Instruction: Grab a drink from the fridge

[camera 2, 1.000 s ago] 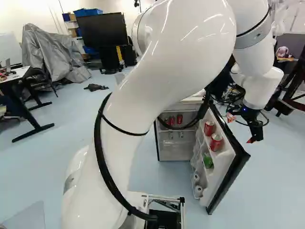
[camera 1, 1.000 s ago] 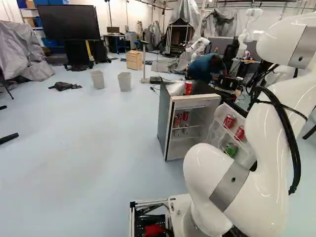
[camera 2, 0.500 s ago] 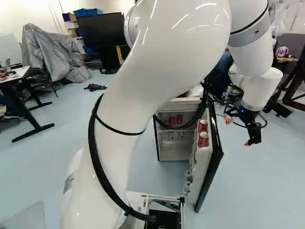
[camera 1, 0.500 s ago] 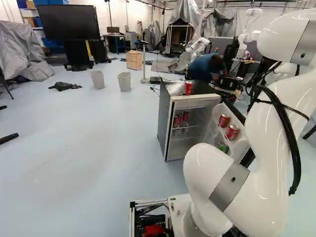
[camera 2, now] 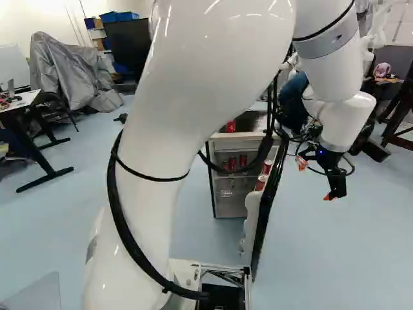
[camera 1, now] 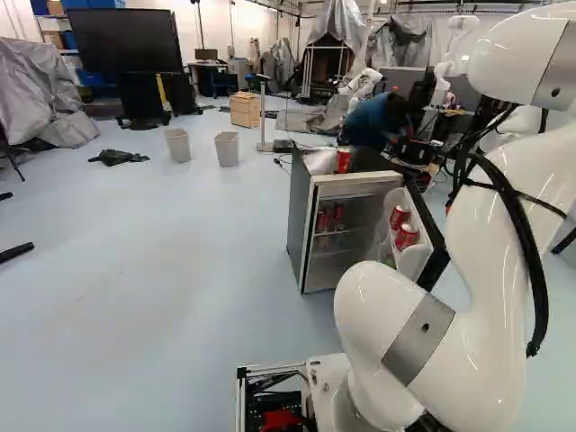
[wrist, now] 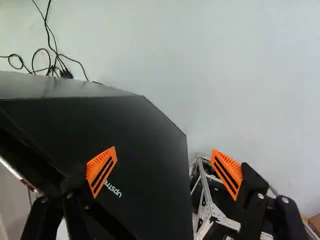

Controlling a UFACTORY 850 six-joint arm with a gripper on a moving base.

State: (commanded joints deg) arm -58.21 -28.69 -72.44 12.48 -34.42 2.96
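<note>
You look to be shutting the fridge [camera 1: 299,211], one drink out.
Your gripper [wrist: 162,155] has its jaws apart, gripping nothing, outside the door [wrist: 135,130]. A red can [camera 1: 343,161] stands on top; more cans [camera 1: 399,217] sit in the door and inside. Next, probably, ease the door home gently.

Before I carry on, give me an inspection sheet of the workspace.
Surface: pale floor, fridge standing upright on it.
Job's things: fridge door ajar; red cans on its shelf, inside and on top.
Clutter: dark cloth and two bins on the floor.
Gripper: open, nothing held, by the door's outer face.
Cables: black cable strapped to the arm; loose one on the floor past the door.
Surroundings: large screen, another robot.
</note>
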